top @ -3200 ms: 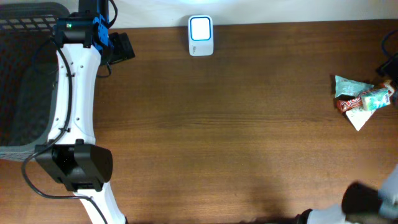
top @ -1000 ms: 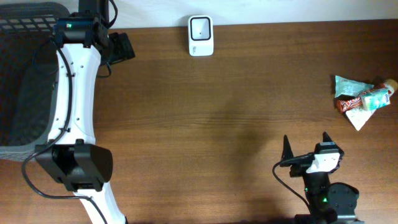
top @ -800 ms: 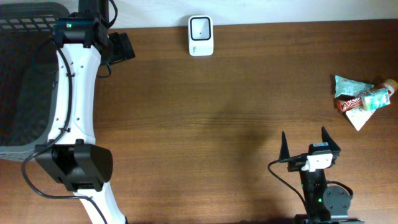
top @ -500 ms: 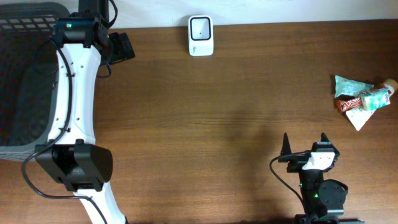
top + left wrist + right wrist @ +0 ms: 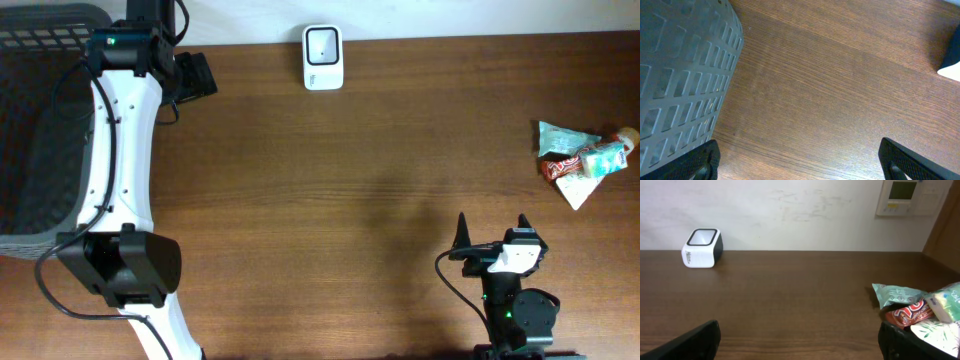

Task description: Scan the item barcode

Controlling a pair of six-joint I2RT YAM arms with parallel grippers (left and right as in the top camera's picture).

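The items are a small heap of snack packets (image 5: 583,160) at the table's far right: a teal packet, a red bar and a white-green one, also in the right wrist view (image 5: 920,312). The white barcode scanner (image 5: 323,57) stands at the back edge, its dark window facing up (image 5: 702,247). My right gripper (image 5: 492,232) is open near the front edge, well short of the packets, with only bare wood between its fingers (image 5: 799,340). My left gripper (image 5: 197,75) hovers open at the back left, between basket and scanner, holding nothing (image 5: 797,160).
A grey slotted basket (image 5: 40,120) fills the left end of the table and the left of the left wrist view (image 5: 680,75). A wall with a mounted panel (image 5: 903,197) rises behind the table. The left arm's white links run along the basket's right side.
The right arm drew back from the packets at the right edge to the front edge; over the last second it only shifted slightly. The scanner's window went from lit to dark. The left arm stayed put.
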